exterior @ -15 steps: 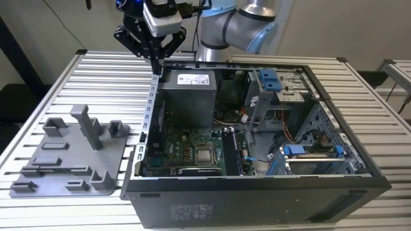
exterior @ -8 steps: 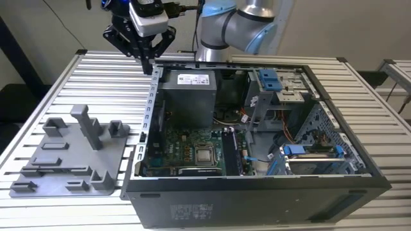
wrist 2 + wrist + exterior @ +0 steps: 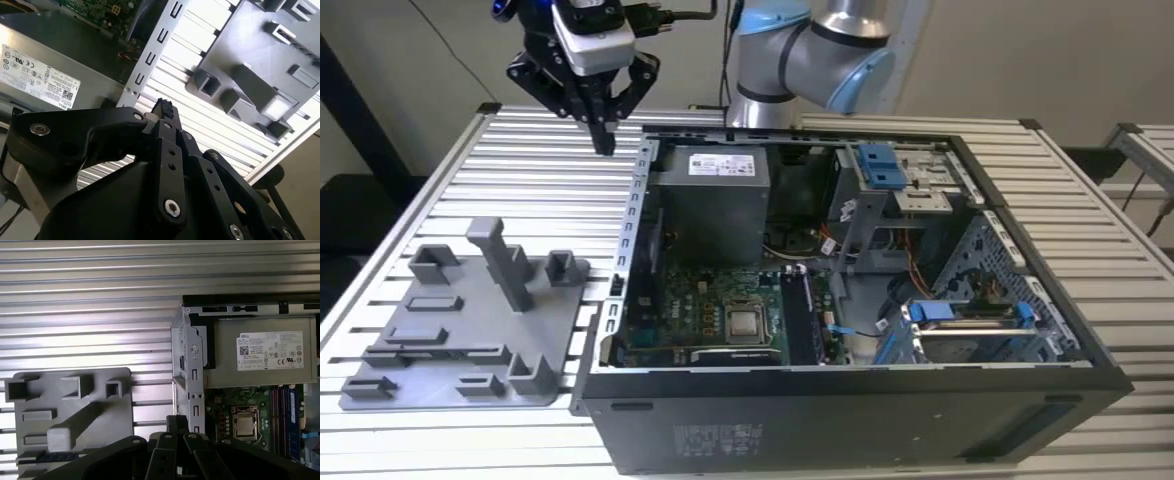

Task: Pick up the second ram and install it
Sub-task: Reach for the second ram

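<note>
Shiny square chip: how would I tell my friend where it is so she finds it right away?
Look inside the big open black computer case on the slatted table. On the green board at its floor, nearer the camera than the grey power box in the exterior view, sits the chip. It is the only shiny silver square there.

Items counted on one slatted metal table [image 3: 1121, 260]:
- one robot arm [image 3: 814, 50] with one gripper [image 3: 604, 148]
- one grey moulded tray [image 3: 550, 315]
- one open computer case [image 3: 854, 420], containing:
  - one power supply [image 3: 714, 205]
  - one motherboard [image 3: 674, 305]
  - one processor [image 3: 747, 323]
  - two blue drive brackets [image 3: 881, 165], at 12 and 3 o'clock within the case
</note>
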Controlling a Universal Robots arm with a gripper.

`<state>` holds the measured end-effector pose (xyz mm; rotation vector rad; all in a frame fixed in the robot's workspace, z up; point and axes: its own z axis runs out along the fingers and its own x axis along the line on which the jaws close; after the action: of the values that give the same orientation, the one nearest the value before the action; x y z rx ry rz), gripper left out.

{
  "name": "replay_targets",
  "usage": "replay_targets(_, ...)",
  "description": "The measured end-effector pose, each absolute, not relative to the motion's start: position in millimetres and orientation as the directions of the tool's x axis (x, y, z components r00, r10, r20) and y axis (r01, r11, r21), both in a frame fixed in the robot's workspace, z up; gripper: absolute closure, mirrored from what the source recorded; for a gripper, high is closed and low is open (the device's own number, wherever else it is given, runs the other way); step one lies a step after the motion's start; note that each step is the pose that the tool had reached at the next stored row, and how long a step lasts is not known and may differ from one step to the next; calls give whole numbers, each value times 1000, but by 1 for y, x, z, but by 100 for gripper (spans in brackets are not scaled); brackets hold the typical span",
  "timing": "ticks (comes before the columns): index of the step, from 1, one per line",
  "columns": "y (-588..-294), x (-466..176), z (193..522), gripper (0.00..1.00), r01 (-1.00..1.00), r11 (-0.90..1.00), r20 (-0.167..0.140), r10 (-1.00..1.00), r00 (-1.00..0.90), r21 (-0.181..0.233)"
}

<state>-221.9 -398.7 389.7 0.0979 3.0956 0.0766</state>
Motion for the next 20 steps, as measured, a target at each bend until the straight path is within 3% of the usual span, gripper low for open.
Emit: replay_targets(20, -399, -255, 390, 89, 63, 997, -23, 64, -998, 50)
